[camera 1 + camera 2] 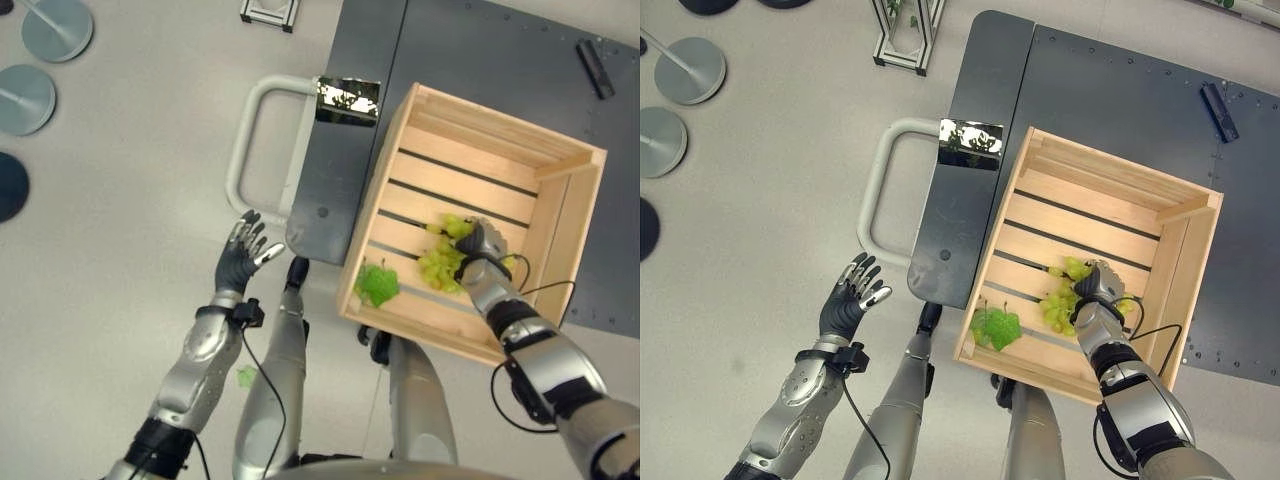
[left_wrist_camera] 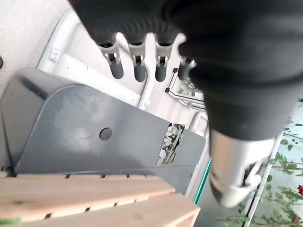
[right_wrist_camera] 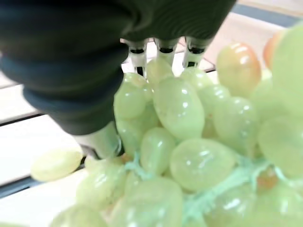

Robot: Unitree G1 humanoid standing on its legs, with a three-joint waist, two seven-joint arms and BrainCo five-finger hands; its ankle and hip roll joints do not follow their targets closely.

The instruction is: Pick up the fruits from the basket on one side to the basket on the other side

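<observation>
A wooden crate [image 1: 1185, 262] sat on the dark grey bench [image 1: 1110, 100], its near corner hanging a little past the bench's edge. Inside it, on the slatted bottom, lay a bunch of green grapes [image 1: 1060, 300] toward the near wall, and beside the bunch, closer to the left corner, a green leaf [image 1: 995, 325].

The right robot hand [image 1: 1096, 290] reached down into the crate and lay on top of the grapes. In the right wrist view its fingers [image 3: 163, 49] pressed against the far side of the bunch [image 3: 189, 137] and the thumb [image 3: 102, 139] came in on the near side, so the robot hand was closing around the grapes. The bunch appeared to rest on the slats, with one loose grape [image 3: 54, 163] lying on a slat just beside it.

The left robot hand [image 1: 240, 255] hung over the floor [image 1: 120, 220], left of the bench and near a white tubular handle [image 1: 250, 140] fixed to the bench's side. Its fingers were spread and straight, holding nothing.

A small black bar [image 1: 1219, 110] lay on the far right part of the bench, well apart from the crate. Round grey bases [image 1: 55, 25] stood on the floor at the far left.
</observation>
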